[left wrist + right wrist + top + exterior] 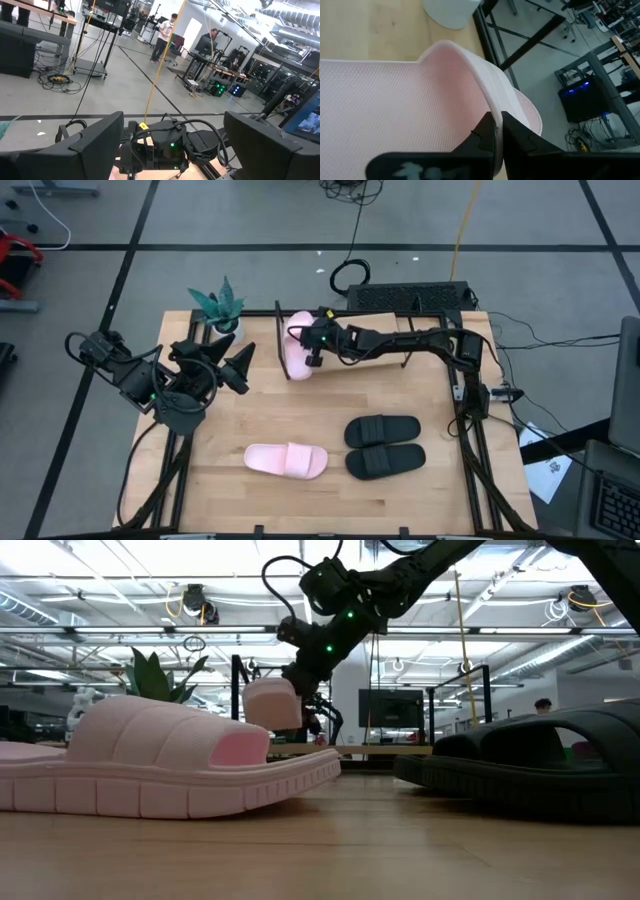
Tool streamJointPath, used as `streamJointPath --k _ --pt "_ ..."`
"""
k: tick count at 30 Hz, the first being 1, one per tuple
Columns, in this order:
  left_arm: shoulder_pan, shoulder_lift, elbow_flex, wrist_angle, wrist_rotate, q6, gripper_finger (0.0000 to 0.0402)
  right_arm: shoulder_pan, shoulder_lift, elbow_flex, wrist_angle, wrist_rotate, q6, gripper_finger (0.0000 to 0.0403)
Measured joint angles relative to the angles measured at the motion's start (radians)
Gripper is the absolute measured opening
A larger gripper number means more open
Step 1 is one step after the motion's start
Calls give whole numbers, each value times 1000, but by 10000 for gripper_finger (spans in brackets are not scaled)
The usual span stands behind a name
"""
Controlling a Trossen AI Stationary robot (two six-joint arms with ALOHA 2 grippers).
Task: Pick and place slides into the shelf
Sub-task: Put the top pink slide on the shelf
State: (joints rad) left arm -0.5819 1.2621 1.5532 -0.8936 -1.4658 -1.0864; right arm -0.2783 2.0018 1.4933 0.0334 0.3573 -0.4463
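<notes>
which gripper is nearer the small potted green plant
Left. The left gripper sits open just beside the potted green plant; the right gripper is farther off, shut on a pale pink slide.

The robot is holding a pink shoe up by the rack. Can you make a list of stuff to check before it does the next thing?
1. Right claw pinched tight on the pink slide: ok, its fingers are shut on the strap's edge.
2. Held slide lifted off the table: ok, the low view shows it hanging in the air.
3. Slide lined up over the shelf: cannot tell; it hangs right beside the black wire frame, but the board is hidden.
4. Left claw out of the way: ok, open and waiting at the table's left side.
5. Potted plant safe: ok, it stands apart from the slide.
6. Other slides waiting: ok, one pink slide and the black pair lie on the table's front.
</notes>
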Motion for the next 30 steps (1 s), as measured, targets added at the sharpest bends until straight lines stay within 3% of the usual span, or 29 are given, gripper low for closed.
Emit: streamJointPath --k 13,30 --pt "0 0 0 1 8 0 347 -8 57 2 28 -43 17 2" --pt "0 0 0 0 24 0 347 -22 79 2 47 4 -15 4"
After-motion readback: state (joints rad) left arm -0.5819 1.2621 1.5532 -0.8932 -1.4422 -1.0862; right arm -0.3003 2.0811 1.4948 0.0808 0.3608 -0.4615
